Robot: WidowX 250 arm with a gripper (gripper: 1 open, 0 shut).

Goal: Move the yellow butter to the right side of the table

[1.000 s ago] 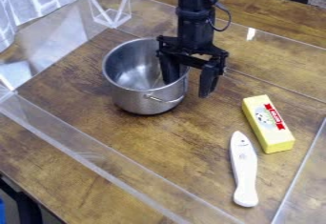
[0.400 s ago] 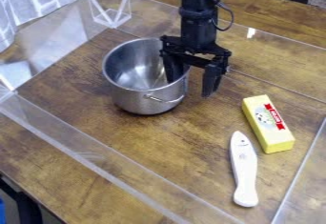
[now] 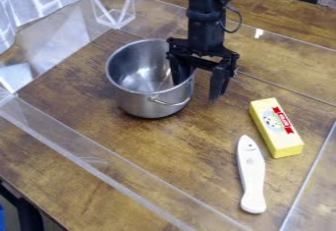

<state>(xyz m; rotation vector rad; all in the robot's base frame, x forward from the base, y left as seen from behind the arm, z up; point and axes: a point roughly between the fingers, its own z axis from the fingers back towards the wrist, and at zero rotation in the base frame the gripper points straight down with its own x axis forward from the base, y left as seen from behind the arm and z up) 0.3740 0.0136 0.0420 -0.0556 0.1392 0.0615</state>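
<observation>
The yellow butter lies flat on the dark wood table, toward the right, its red-and-white label facing up. My gripper hangs pointing down to the left of the butter, over the steel pot's right rim. Its black fingers are spread open with the pot's right wall between them. A clear gap of tabletop separates the gripper from the butter.
A steel pot sits left of the gripper, its right wall between the fingers. A white spatula-like utensil lies in front of the butter near the right front edge. A clear plastic rim runs along the table's edges.
</observation>
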